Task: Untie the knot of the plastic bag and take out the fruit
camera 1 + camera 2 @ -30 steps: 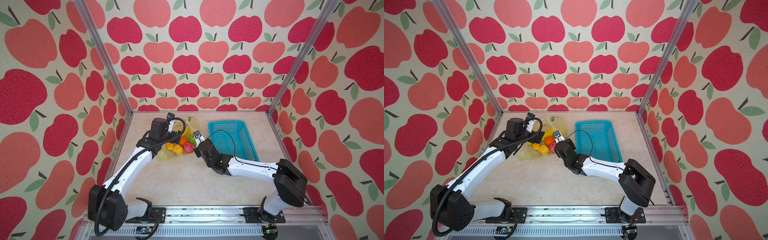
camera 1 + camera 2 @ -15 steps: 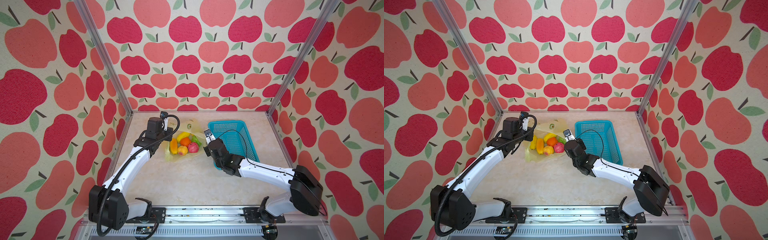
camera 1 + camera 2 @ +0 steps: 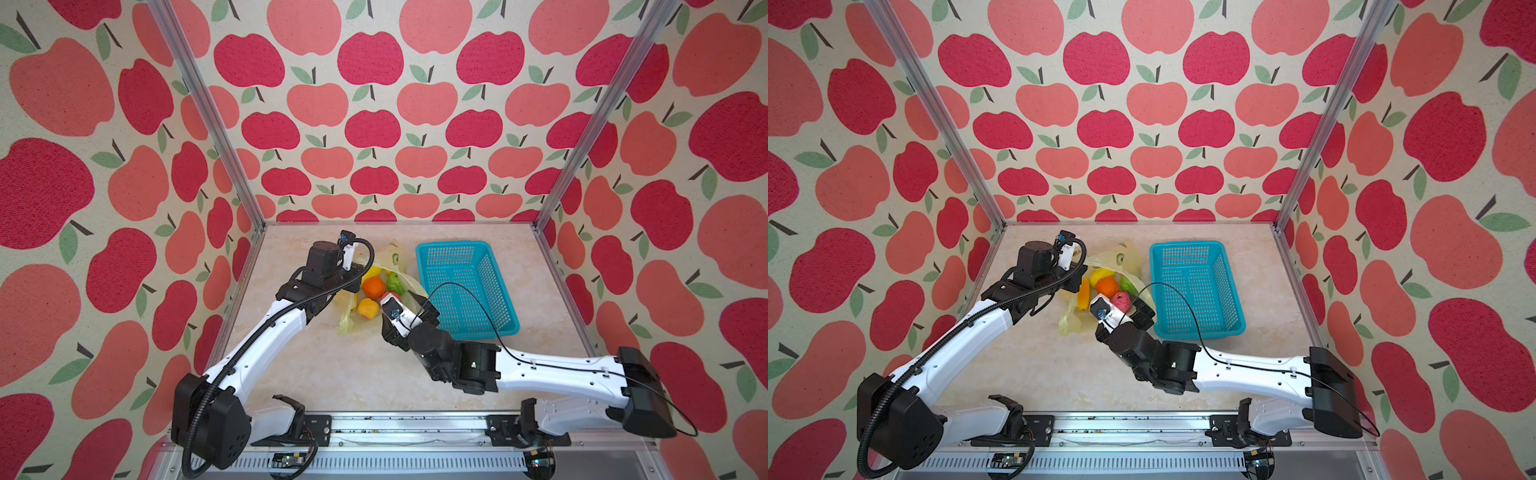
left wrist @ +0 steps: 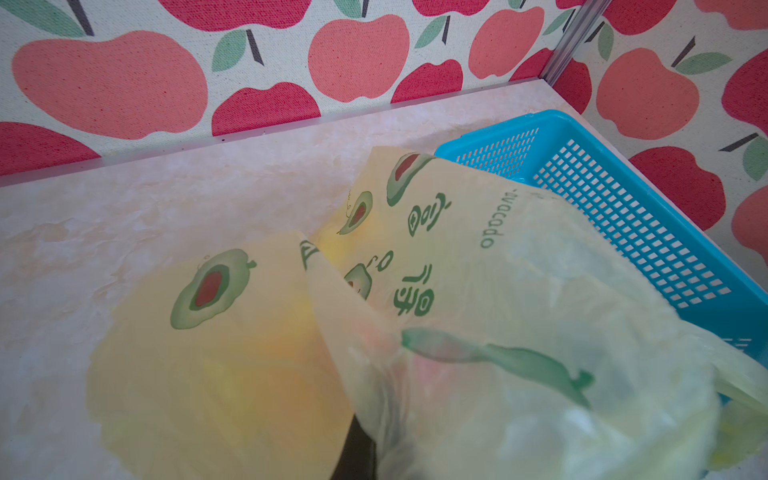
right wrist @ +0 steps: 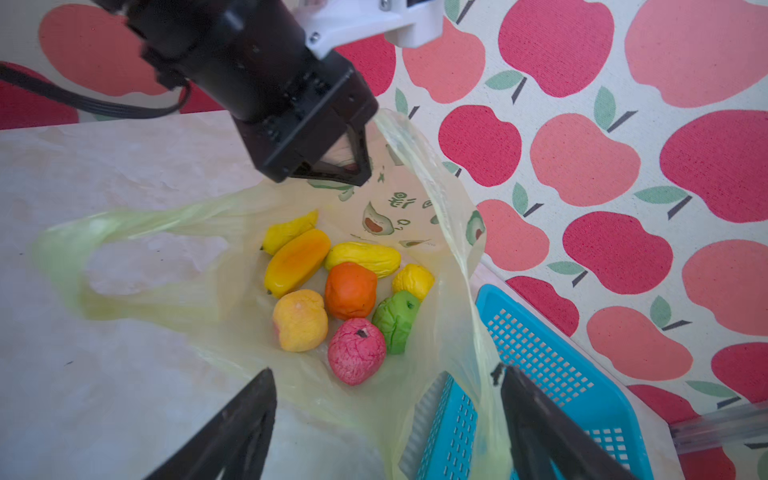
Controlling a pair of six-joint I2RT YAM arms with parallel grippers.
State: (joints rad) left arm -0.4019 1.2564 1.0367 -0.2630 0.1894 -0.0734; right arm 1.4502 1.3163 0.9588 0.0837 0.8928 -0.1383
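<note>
Clamping the plastic bag, left pincer faces the spread right pincer.

White arm links, blk joints, ribbed blk cable sleeve, blk triangular fingers

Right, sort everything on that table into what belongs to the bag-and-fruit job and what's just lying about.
Belongs to the job:
- plastic bag, mouth open
- fruit inside it
- left gripper, shut on the bag's rim
- right gripper, open, near the fruit

Lying about:
- turquoise basket, empty, next to the bag; the task does not name it
</note>
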